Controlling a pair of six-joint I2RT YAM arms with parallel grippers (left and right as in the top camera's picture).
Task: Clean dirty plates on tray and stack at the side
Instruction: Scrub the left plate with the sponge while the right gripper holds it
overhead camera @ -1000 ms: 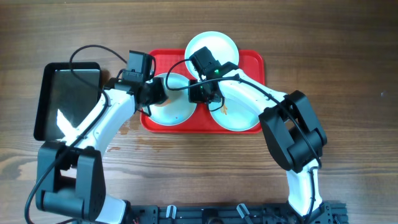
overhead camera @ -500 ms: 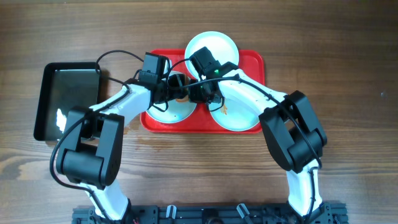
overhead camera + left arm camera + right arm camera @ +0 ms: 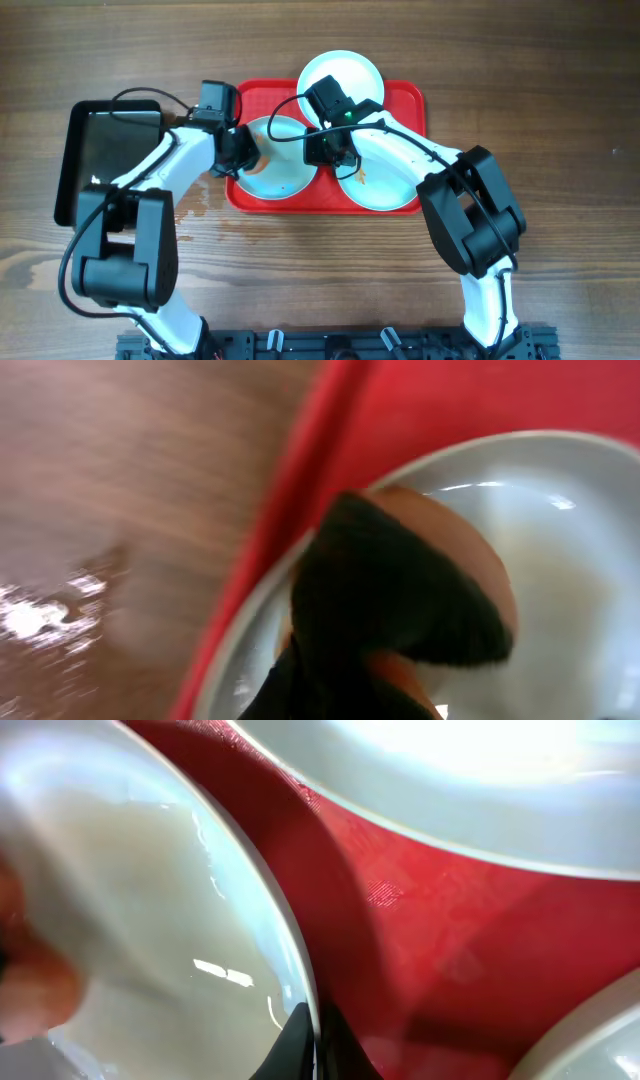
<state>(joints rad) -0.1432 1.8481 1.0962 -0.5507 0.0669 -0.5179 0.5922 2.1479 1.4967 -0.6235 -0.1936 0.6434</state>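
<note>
Scrubbing the left-hand plate (image 3: 285,172) on the red tray (image 3: 405,100), upper centre of the overhead view.
The left jaws look clamped on an orange sponge (image 3: 254,158) pressed to that plate's left rim, though the wrist view is blurred. The right jaws pinch the opposite rim, likely to pin the plate against the rubbing. Two more plates sit on the tray: a top plate (image 3: 350,70) and a smeared right-hand plate (image 3: 388,186).

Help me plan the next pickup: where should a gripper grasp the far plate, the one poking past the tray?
Pinch the far plate by its far rim, coming from the far side. It is shallow, but that rim overhangs the red tray, likely leaving finger room underneath.
</note>
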